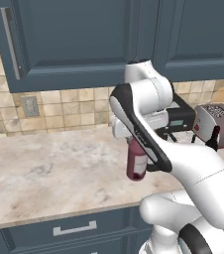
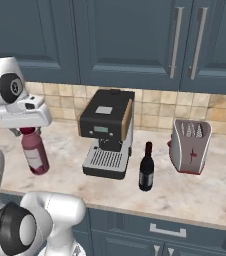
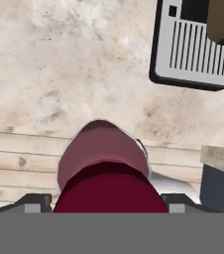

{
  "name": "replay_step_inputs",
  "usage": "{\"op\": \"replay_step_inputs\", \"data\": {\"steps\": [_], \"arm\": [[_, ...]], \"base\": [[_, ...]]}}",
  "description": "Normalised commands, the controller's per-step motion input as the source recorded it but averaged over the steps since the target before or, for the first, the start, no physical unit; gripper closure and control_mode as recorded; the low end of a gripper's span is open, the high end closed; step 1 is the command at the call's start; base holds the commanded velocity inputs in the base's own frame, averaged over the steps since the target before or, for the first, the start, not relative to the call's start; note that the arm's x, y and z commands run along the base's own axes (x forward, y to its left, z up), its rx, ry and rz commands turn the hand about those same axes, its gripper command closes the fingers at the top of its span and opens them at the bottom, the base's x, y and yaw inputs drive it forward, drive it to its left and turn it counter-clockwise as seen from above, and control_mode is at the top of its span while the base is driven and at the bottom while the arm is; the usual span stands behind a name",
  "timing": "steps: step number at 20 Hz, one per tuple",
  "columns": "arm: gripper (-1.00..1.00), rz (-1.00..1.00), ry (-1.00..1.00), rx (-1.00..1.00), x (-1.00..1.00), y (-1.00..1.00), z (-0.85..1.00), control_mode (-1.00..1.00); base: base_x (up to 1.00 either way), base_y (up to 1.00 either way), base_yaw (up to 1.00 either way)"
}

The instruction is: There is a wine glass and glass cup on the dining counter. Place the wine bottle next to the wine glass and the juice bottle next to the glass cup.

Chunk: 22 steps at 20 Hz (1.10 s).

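Gripper (image 2: 29, 131) clamped from above on the cap of the short stout maroon-red juice bottle with white label (image 2: 35, 154), which hangs directly below it, its base in the air at the front edge of the beige marbled desk (image 2: 195, 195), over the wooden floor. Cap-only grip: bottle may swing or slip if moved fast. Black coffee machine (image 2: 107, 132) sits close on the gripper's right, slim dark wine bottle (image 2: 146, 167) beyond it; swinging that way risks collision. Desk open on the left; front edge near.

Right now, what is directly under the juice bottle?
The juice bottle, its cap between the pincer fingers, has wooden floor planks on both sides of it, the marbled worktop only beyond. Its base hangs in the air over the floor, at the worktop's front edge.
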Motion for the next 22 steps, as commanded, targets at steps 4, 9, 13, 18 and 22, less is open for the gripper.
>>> {"op": "replay_step_inputs", "data": {"steps": [4, 9, 13, 18, 22], "arm": [[1.00, 0.00, 0.00, 0.00, -0.17, -0.02, 0.10, -1.00], [1.00, 0.00, 0.00, 0.00, 0.00, 0.00, 0.00, 1.00], [1.00, 0.00, 0.00, 0.00, 0.00, 0.00, 0.00, 1.00], [1.00, 0.00, 0.00, 0.00, 0.00, 0.00, 0.00, 1.00], [1.00, 0.00, 0.00, 0.00, 0.00, 0.00, 0.00, 1.00]], "base": [[0.00, 0.00, 0.00], [0.00, 0.00, 0.00], [-0.19, 0.04, 0.00], [-0.65, 0.12, 0.14], [-0.45, 0.18, 0.52]]}}
